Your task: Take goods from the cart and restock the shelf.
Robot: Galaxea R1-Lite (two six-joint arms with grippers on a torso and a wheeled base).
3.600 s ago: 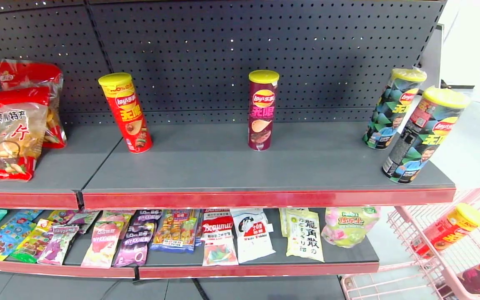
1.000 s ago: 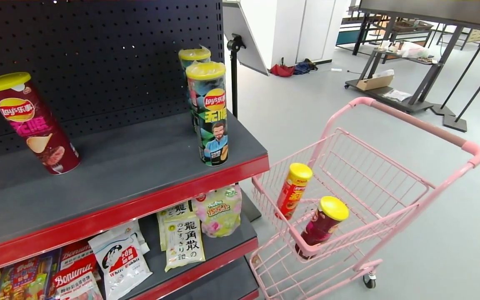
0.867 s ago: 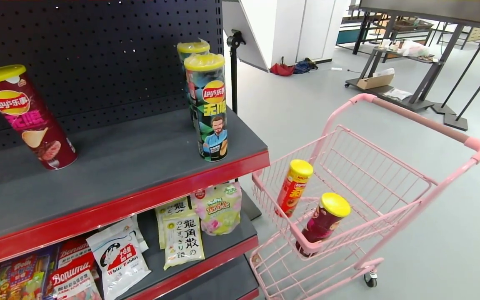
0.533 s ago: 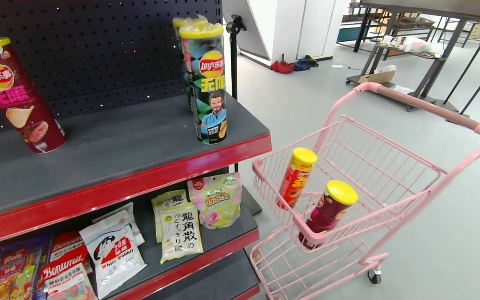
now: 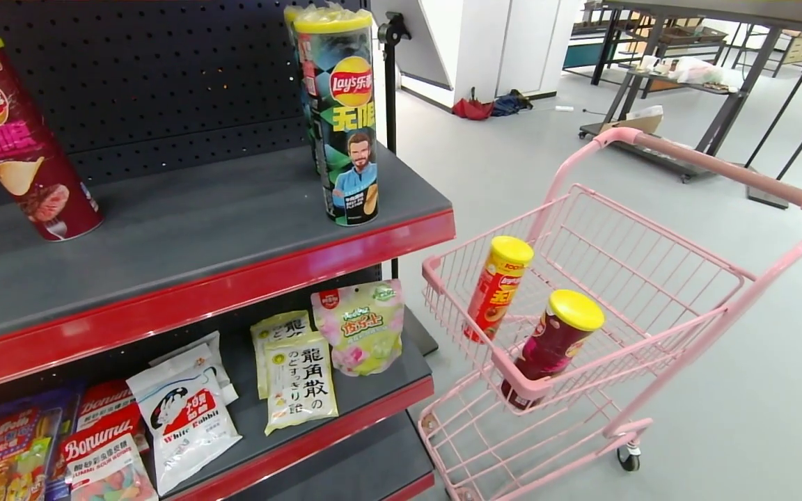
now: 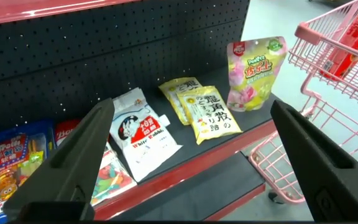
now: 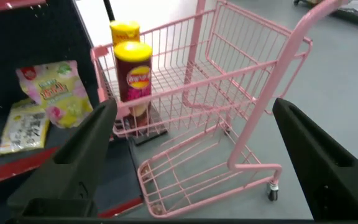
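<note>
We see left gripper (image 6: 192, 109) and right gripper (image 7: 194, 106) both spread, empty; red chip can (image 5: 498, 292), maroon chip can (image 5: 551, 341) sit in pink cart (image 5: 721, 169).

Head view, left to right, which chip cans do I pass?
maroon shelf can → green can → red can → maroon cart can

left gripper (image 6: 191, 104) fingers spread wide | snack bags (image 6: 213, 115) on lower shelf (image 6: 194, 148) | pink cart (image 6: 319, 59) beside shelf end
</note>
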